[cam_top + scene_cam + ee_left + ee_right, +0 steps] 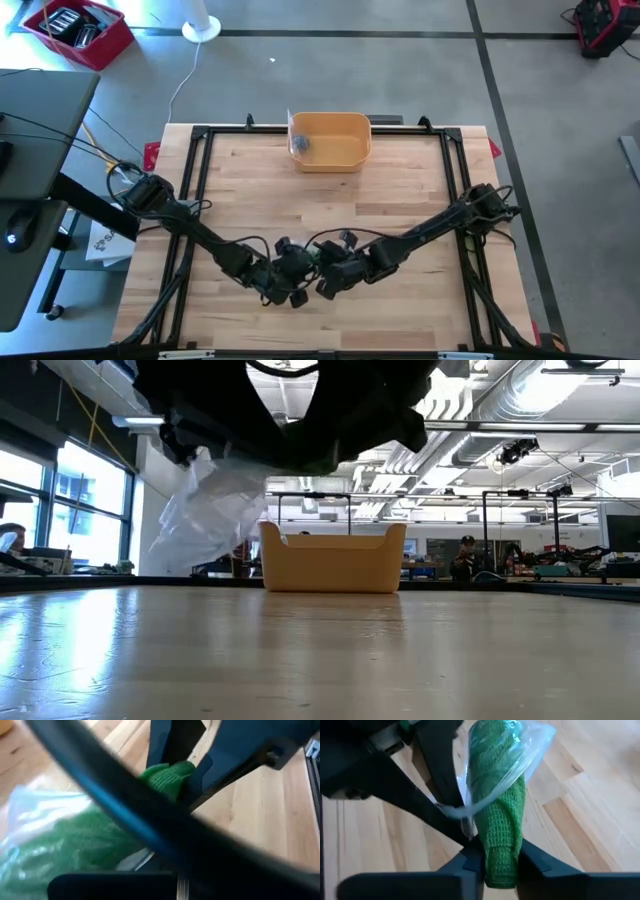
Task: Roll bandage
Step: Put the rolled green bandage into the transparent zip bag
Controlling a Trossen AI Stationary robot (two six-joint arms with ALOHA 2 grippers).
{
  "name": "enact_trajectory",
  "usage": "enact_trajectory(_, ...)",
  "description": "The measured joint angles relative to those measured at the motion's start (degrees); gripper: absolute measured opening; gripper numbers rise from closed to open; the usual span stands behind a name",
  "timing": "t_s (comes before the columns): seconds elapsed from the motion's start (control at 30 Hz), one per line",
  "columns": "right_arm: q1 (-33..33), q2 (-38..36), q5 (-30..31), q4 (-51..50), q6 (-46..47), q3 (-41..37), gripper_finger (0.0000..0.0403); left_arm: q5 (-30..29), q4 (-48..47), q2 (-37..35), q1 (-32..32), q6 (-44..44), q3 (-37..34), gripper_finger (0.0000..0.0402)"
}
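Both wrist views show the right gripper [501, 857] nipping the green bandage [499, 820] in its clear bag [530, 745]; left gripper [283, 283] closed on that bag, mid-table; bin [330, 141] far edge

In the high view, the green knitted bandage is hidden where the two dark grippers meet. In the low view, both arms are cut off by the upper edge, and the clear crumpled plastic wrapper [210, 510] is partly covered by them. In the left wrist view, the bandage [167, 777] is blurred and crossed by a dark cable [150, 830]. The contents of the yellow plastic tub [330, 140] cannot be identified.
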Motion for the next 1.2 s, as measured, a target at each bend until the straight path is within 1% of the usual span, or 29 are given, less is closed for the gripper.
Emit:
enact_trajectory(0.1, 0.0, 0.0, 0.3, 0.3, -1.0, 0.0, 0.0103, -0.3, -2.2, -1.6, -1.1, -3.2, 0.0, 0.0000)
enact_trajectory(0.2, 0.2, 0.0, 0.7, 3.3, -3.0, 0.0, 0.0143, -0.5, -4.4, -2.9, -2.1, -6.6, 0.0, 0.0000)
enact_trajectory(0.27, 0.5, 0.0, 0.7, 6.3, -5.3, 0.0, 0.0163, -0.9, -6.6, -3.6, -2.7, -8.5, 0.0, 0.0000)
enact_trajectory(0.33, 0.9, 0.0, 0.7, 9.0, -6.9, 0.0, 0.0175, -1.4, -8.1, -4.3, -3.3, -10.3, 0.0, 0.0000)
enact_trajectory(0.47, 2.0, -1.2, 2.6, 11.7, -8.6, 0.0, 0.0180, -2.1, -9.2, -5.8, -4.2, -11.4, 0.0, 0.0000)
enact_trajectory(0.6, 4.0, -3.6, 8.7, 12.3, -10.0, 0.1, 0.0180, -2.9, -9.3, -7.3, -5.2, -11.5, 0.0, 0.0000)
enact_trajectory(0.67, 4.8, -4.3, 10.4, 12.7, -11.5, 0.1, 0.0181, -3.0, -9.0, -8.1, -5.7, -11.5, 0.0, 0.0000)
enact_trajectory(0.83, 5.8, -4.4, 8.6, 18.0, -15.9, 0.1, 0.0181, -3.0, -4.8, -9.9, -7.1, -9.2, 0.0, 0.0000)
enact_trajectory(0.93, 6.2, -4.4, 9.3, 19.8, -17.7, 0.1, 0.0181, -2.3, -1.7, -10.2, -7.4, -7.2, 0.0, 0.0000)
enact_trajectory(1.1, 9.0, -5.6, 17.4, 21.1, -24.2, 0.1, 0.0181, -1.2, -2.7, -10.2, -6.8, -8.7, -0.4, 0.0000)
enact_trajectory(1.2, 11.3, -7.7, 19.2, 20.3, -27.2, 0.1, 0.0181, -1.0, -3.6, -10.2, -5.7, -10.1, -1.0, 0.0000)
